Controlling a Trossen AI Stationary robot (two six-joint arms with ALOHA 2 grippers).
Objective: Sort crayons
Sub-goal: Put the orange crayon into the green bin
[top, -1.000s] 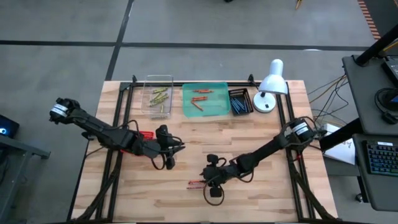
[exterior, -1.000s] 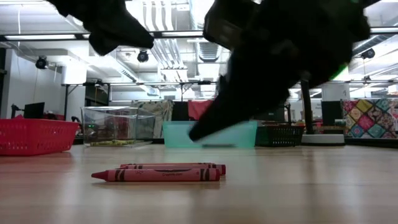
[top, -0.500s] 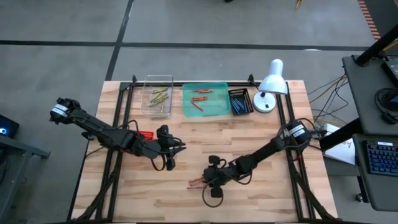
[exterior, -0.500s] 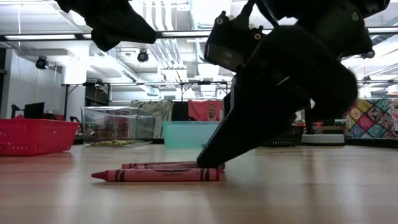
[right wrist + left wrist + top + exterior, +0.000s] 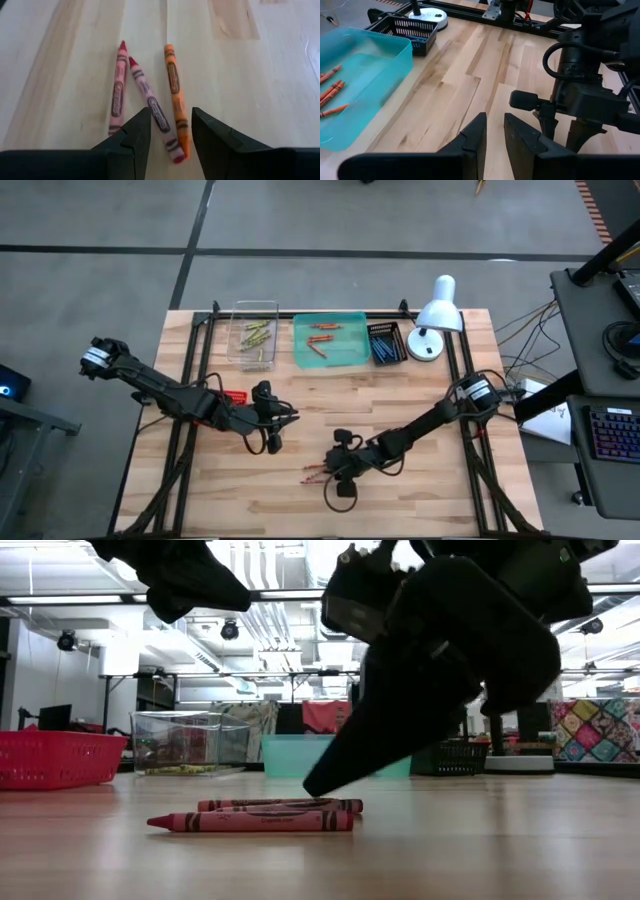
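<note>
Near table's front edge (image 5: 330, 525), crayons (image 5: 150, 107) between parted right jaws.

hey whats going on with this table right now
A two-armed robot is sorting crayons by colour. The right claw hangs open just over three loose crayons on the wooden table, two red and one orange, holding nothing. The left claw waits nearby over bare wood, empty. At the far edge, yellow-green ones lie in a clear bin, orange-red ones in the teal tray, and blue ones in a black basket.
</note>
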